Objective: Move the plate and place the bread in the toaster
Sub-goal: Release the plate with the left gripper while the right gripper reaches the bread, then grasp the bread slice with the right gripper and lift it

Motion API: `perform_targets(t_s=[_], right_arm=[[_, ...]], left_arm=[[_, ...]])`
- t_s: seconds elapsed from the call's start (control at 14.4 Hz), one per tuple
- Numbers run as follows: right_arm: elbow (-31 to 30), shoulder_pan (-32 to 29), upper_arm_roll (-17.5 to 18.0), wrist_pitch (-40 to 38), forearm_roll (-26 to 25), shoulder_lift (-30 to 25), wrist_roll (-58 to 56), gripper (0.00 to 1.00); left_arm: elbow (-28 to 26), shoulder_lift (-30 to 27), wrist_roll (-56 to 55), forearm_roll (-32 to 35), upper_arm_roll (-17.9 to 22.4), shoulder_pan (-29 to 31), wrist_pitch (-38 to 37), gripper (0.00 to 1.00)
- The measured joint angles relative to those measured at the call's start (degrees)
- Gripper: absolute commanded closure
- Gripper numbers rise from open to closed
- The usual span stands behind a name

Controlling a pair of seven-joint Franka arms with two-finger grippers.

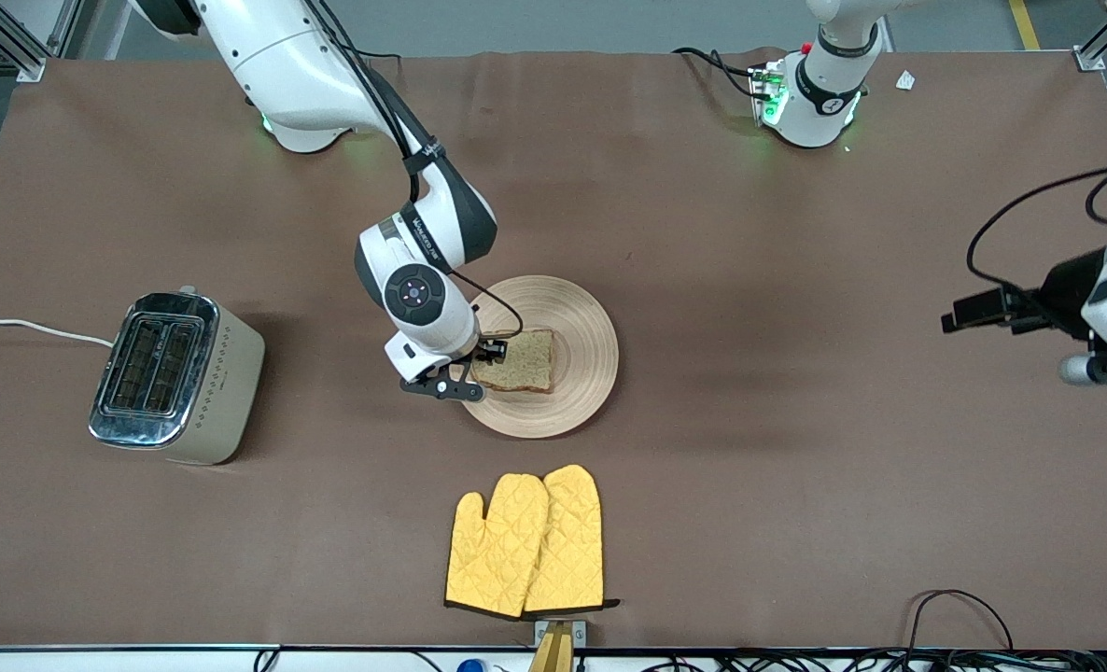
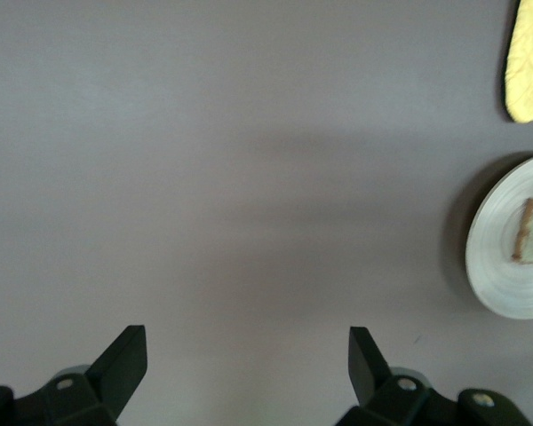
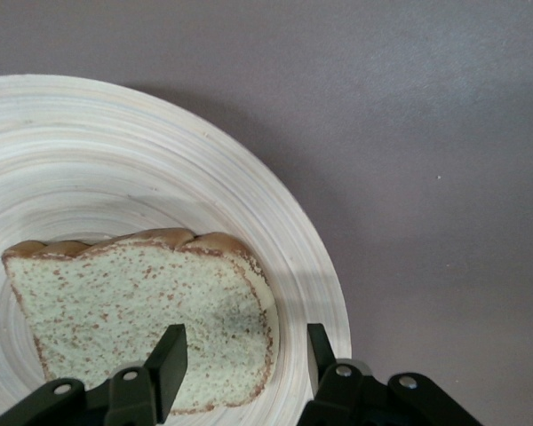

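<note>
Straddling the bread's (image 1: 519, 361) edge on the plate (image 1: 583, 317): your right gripper (image 3: 244, 353), fingers apart.
Your left gripper (image 2: 247, 357) is moving, spread (over bare table); the toaster (image 1: 173, 376) sits toward the right arm's end.

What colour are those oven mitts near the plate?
Bright yellow, quilted, with a dark trim at the cuffs: the oven mitts, clearest in the front view.

Plates: I count one round pale wooden plate (image 1: 580, 322).
Bread: one squarish brown speckled slice of bread (image 1: 522, 360).
Toasters: one cream-beige two-slot toaster with a chrome top (image 1: 176, 377).
Oven mitts: I see two yellow quilted oven mitts (image 1: 527, 542).
Grippers: two.
</note>
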Motion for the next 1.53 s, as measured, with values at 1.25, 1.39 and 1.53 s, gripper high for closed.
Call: perform_targets(t_s=[1.25, 1.39, 1.53], right_arm=[[0.0, 1.8, -0.3, 0.7, -0.7, 2.2, 1.4, 0.92], [0.0, 1.8, -0.4, 0.8, -0.7, 2.2, 1.5, 0.96], [0.0, 1.8, -0.4, 0.8, -0.7, 2.3, 1.6, 0.96]], left_arm=[[-13.2, -21.0, 0.5, 4.7, 11.1, -12.7, -4.4, 0.0], [-13.3, -20.9, 0.9, 4.7, 11.1, -12.7, -3.9, 0.0], [-13.3, -20.9, 1.3, 4.7, 11.1, -12.7, -3.1, 0.0]])
